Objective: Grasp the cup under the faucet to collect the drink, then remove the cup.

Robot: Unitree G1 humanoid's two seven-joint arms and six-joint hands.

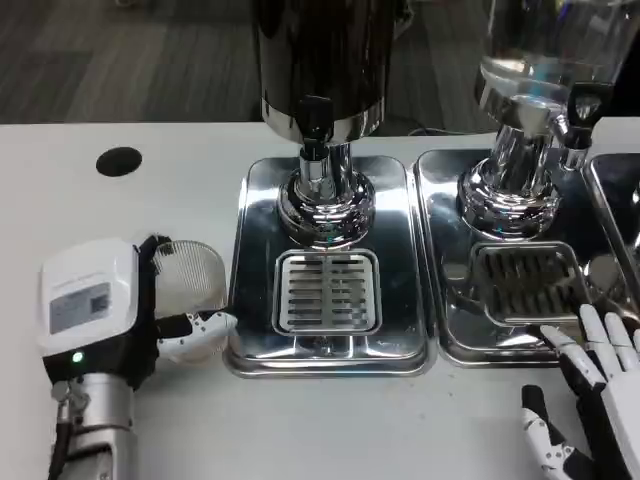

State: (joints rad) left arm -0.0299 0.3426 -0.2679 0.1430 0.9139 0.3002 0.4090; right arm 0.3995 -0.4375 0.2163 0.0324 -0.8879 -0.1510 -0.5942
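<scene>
- Your right hand (588,400) is nearest, low on the right, fingers spread and holding nothing.
- Your left hand (120,310) has its fingers wrapped around the clear cup (190,285), left of the near drip tray (400,330).
- The cup is not under the faucet (315,140) yet; it could bump the tray's edge and slip.

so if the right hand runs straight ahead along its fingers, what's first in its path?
Likely the right-hand drip tray: the right hand's fingers already overlap its front corner, pointing toward the grille. Height above the tray is unclear.
</scene>
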